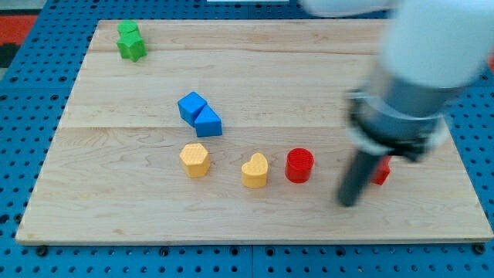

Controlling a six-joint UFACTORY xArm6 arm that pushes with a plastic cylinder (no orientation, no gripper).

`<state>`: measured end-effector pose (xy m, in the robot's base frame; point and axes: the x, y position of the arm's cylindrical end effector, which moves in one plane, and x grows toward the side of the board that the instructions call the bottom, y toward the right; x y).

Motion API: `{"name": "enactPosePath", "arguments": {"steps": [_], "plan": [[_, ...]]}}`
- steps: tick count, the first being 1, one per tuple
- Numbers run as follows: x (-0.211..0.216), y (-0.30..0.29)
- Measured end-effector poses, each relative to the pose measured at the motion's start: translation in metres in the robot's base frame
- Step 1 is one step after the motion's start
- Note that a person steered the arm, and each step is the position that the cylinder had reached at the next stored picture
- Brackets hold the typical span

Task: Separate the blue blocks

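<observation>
Two blue blocks touch each other left of the board's middle: a blue cube (191, 106) at upper left and a blue wedge-like block (208, 123) at lower right of it. My tip (349, 202) is at the view's lower right, far to the right of the blue blocks. It stands just left of a red block (380, 171) that the rod partly hides. The arm's body is blurred above it.
A yellow hexagonal block (194, 159) and a yellow heart block (255, 171) lie below the blue pair. A red cylinder (299, 165) is right of the heart. Two green blocks (130, 40) sit at the top left corner. The wooden board (93, 193) rests on blue pegboard.
</observation>
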<state>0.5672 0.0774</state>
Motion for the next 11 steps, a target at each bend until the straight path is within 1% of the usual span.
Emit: {"name": "enactPosePath", "arguments": {"steps": [1,3,4,5,6,7,8,9,10,11], "plan": [[-0.001,-0.059],[-0.022,-0.062],[0.018,-0.088],[0.003,-0.208],[-0.048,-0.296],[-0.110,-0.280],[-0.134,-0.233],[-0.134,-0.213],[-0.137,-0.177],[-0.150,-0.121]]}}
